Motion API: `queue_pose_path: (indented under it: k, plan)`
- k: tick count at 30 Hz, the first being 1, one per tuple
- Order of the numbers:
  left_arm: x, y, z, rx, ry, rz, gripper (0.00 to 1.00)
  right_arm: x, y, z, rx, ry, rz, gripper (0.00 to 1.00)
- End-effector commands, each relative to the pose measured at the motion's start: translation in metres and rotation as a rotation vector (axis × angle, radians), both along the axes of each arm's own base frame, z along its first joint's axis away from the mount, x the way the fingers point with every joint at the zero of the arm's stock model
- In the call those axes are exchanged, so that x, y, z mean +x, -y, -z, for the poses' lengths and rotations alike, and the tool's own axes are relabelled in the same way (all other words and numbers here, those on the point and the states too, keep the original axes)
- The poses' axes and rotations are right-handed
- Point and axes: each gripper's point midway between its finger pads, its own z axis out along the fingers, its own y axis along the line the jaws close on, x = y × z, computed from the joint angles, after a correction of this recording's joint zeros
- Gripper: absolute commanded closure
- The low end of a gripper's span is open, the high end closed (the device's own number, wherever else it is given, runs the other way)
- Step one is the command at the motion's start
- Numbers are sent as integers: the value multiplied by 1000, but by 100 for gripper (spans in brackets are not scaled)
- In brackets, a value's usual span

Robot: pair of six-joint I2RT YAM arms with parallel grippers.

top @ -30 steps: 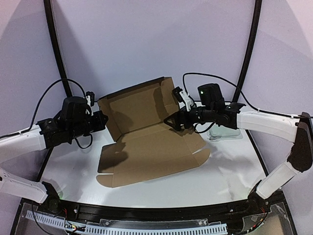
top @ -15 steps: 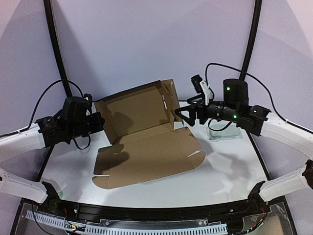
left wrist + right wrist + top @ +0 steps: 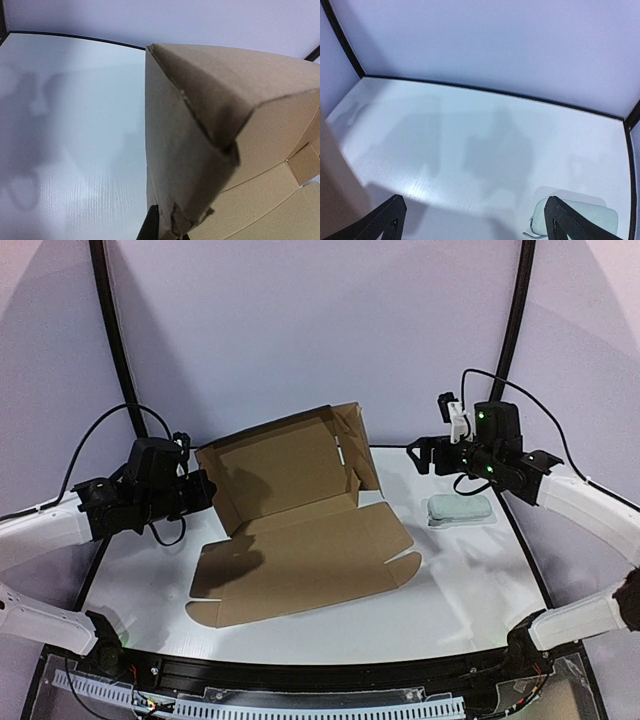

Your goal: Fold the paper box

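The paper box [image 3: 300, 555] is a brown cardboard die-cut sheet, its front half flat on the table and its back panel [image 3: 280, 465] tilted up. My left gripper [image 3: 205, 490] is shut on the box's left side flap. In the left wrist view the flap [image 3: 185, 165] fills the middle, with one black fingertip [image 3: 150, 225] pressed against it. My right gripper [image 3: 420, 455] is wide open and empty, raised to the right of the box and apart from it. In the right wrist view both fingertips [image 3: 387, 220] stand far apart, with a sliver of the box [image 3: 332, 200] at the left edge.
A small pale green-grey oblong case [image 3: 458, 510] lies on the white table right of the box, under my right arm. It also shows in the right wrist view [image 3: 585, 217]. Black frame posts and a lilac wall stand behind.
My right gripper has pulled back from the box's back right corner, to the right and upward, and is open. The box shifted slightly left. The left gripper keeps its hold.
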Motion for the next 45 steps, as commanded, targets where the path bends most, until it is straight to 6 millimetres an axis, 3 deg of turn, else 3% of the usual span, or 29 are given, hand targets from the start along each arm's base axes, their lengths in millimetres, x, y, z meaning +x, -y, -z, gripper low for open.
queue_pose_path:
  k: [1,5,8,15,21,26,31,36,45]
  plan:
    - [-5,18,-22,-74,50,93,99,17,-21,20,37,-101,-107,2]
    - [-2,21,-20,-66,40,97,99,19,-55,27,82,-159,-282,6]
    - [2,16,-17,-47,28,60,99,1,-75,22,140,-161,-429,6]
    - [12,14,-10,-1,-5,9,99,-39,-103,18,164,-134,-615,5]
    - [17,20,-8,8,-15,18,99,-47,-128,29,134,-137,-678,4]
    - [17,24,-8,-1,-20,29,99,-47,-143,41,123,-160,-705,4]
    - [17,22,-5,1,-26,20,99,-60,-154,47,95,-166,-756,2]
    - [17,20,-4,5,-28,8,99,-79,-160,46,161,-194,-823,2]
    - [18,25,-3,-2,-35,26,99,-91,-171,41,236,-200,-931,2]
